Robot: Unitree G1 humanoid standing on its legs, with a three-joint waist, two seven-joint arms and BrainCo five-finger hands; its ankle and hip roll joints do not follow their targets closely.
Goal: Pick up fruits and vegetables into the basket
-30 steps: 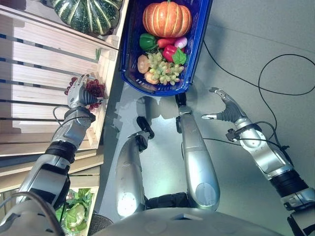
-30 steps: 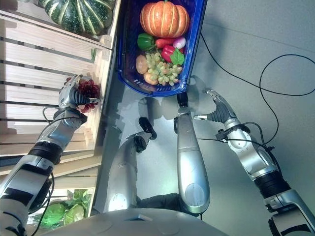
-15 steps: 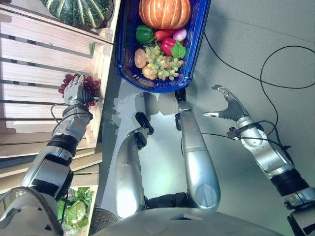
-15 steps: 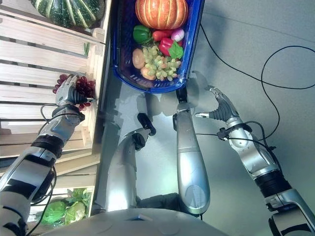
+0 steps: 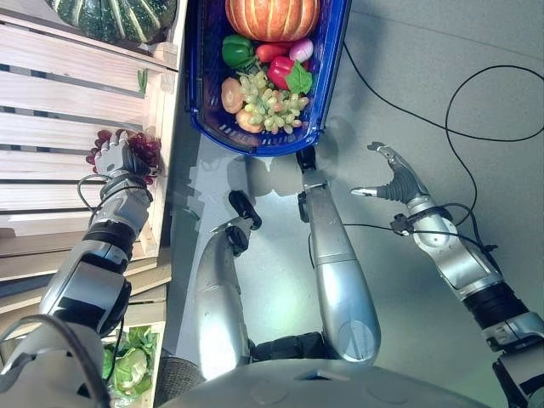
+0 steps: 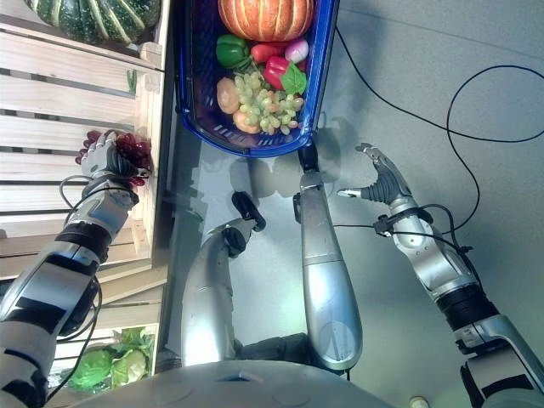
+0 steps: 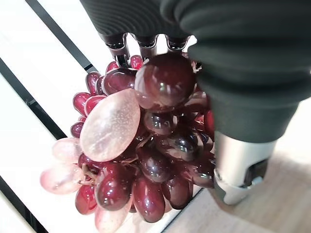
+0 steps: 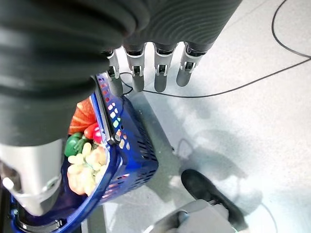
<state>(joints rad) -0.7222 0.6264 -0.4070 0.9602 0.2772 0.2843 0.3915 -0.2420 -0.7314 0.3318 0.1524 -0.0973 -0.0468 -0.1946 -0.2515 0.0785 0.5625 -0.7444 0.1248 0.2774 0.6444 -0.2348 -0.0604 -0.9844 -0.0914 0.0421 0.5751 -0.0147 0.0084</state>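
Left wrist view shows your left hand (image 7: 233, 97) open over the red grapes (image 7: 141, 160) above the wooden shelf (image 5: 68, 93). You're at the grasp step (nothing held yet); next close your left fingers round them. Right hand (image 5: 393, 180) hangs with fingers spread.

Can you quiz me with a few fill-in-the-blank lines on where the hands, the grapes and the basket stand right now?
1. The left hand is open over a bunch of ____ grapes over the wooden shelf.
2. The right hand hangs over the floor with its fingers ____.
3. In the blue basket, the green grapes lie just below the orange ____.
4. The striped green squash sits on the ____, not in the basket.

Missing words: red; open; pumpkin; shelf
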